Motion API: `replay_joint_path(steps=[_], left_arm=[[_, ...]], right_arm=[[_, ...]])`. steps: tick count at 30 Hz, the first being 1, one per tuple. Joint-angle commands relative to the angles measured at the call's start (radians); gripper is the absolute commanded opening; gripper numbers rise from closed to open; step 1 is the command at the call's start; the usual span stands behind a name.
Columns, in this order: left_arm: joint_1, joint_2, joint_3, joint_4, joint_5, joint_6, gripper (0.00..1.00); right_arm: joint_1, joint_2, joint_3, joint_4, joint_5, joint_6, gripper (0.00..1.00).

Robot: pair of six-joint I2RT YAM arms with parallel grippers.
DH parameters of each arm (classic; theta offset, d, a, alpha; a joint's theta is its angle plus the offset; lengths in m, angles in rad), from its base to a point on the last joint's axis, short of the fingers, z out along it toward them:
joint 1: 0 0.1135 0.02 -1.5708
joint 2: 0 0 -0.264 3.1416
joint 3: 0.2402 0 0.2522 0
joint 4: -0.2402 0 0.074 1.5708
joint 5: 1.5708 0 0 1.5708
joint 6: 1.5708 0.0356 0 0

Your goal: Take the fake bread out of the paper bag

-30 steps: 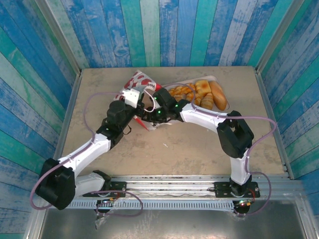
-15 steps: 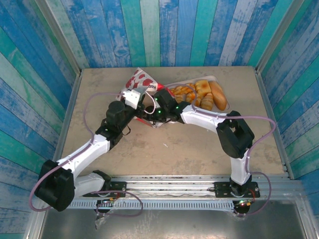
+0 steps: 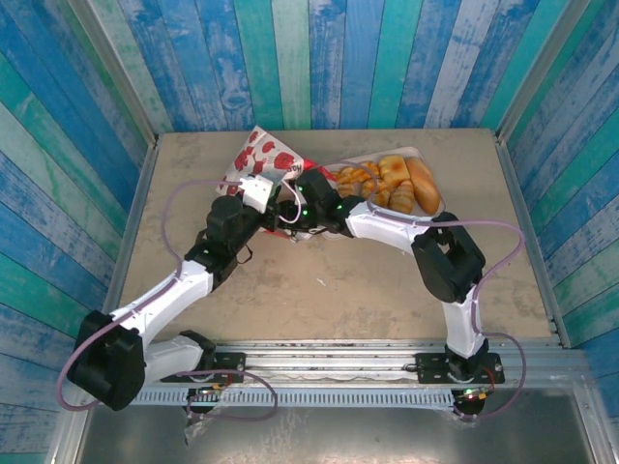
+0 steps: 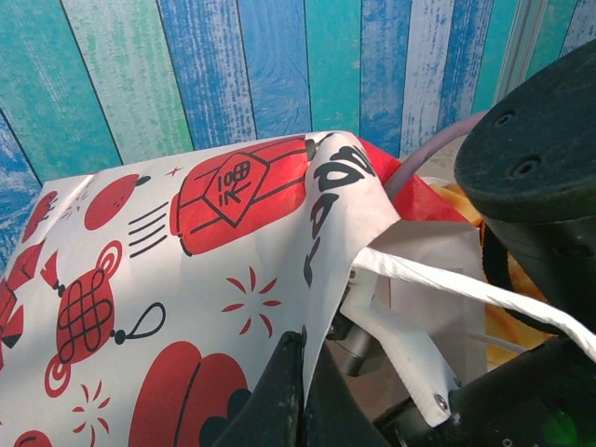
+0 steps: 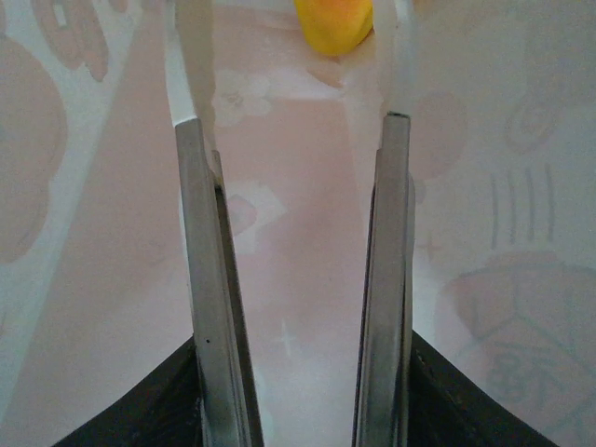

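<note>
The paper bag (image 3: 263, 155) lies tipped toward the back left, white with red marks, its mouth facing right. My left gripper (image 3: 275, 196) is shut on the bag's rim (image 4: 321, 233) and holds the mouth open; its black jaws (image 4: 305, 358) pinch the paper edge. My right gripper (image 3: 293, 204) reaches into the mouth, shut on metal tongs (image 5: 207, 279). The tong arms stand apart with nothing between them. One golden-orange fake bread (image 5: 333, 22) lies deep in the bag (image 5: 298, 214), beyond the tong tips. Several more fake breads (image 3: 389, 184) lie on a tray.
The flat white tray (image 3: 418, 153) sits at the back right, right beside the bag's mouth. A white cord handle (image 4: 466, 287) stretches across in front of the right arm (image 4: 540, 186). Blue-green plank walls (image 3: 319, 58) close the table on three sides.
The bag has been swung and raised toward the back left. The right gripper has pushed farther into its mouth and the tong arms have spread a little.
</note>
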Motion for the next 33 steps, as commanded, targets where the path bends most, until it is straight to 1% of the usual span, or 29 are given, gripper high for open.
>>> replay_joint_path(steps=[1, 4, 6, 7, 9, 10, 17, 20, 24, 33], left_arm=[[-0.008, -0.02, 0.025, -0.003, 0.073, -0.011, 0.0], [-0.007, -0.012, 0.031, -0.007, 0.083, -0.014, 0.0], [-0.007, -0.008, 0.033, -0.009, 0.088, -0.016, 0.0], [-0.008, -0.006, 0.035, -0.009, 0.088, -0.015, 0.0], [-0.007, -0.004, 0.036, -0.011, 0.086, -0.011, 0.0], [-0.007, -0.003, 0.034, -0.01, 0.081, -0.01, 0.0], [-0.006, -0.038, -0.029, 0.038, -0.001, -0.005, 0.0], [-0.006, -0.05, -0.053, 0.048, -0.043, 0.005, 0.0], [-0.006, -0.041, -0.064, 0.045, -0.101, 0.011, 0.0], [-0.001, -0.018, -0.076, 0.095, -0.144, -0.007, 0.0]], right_arm=[[-0.012, 0.037, 0.045, 0.049, -0.003, -0.016, 0.51], [-0.012, 0.053, 0.058, 0.077, -0.019, -0.044, 0.51], [-0.011, 0.059, 0.061, 0.095, -0.036, -0.066, 0.48], [-0.012, 0.06, 0.056, 0.108, -0.042, -0.075, 0.45], [-0.012, 0.051, 0.033, 0.14, -0.05, -0.079, 0.33], [-0.011, 0.042, 0.021, 0.15, -0.043, -0.081, 0.29], [-0.014, -0.001, -0.013, 0.123, -0.027, -0.106, 0.05], [-0.013, -0.018, -0.029, 0.123, -0.043, -0.099, 0.01], [-0.013, -0.055, -0.054, 0.123, -0.052, -0.094, 0.01], [-0.01, -0.15, -0.12, 0.069, -0.051, -0.068, 0.01]])
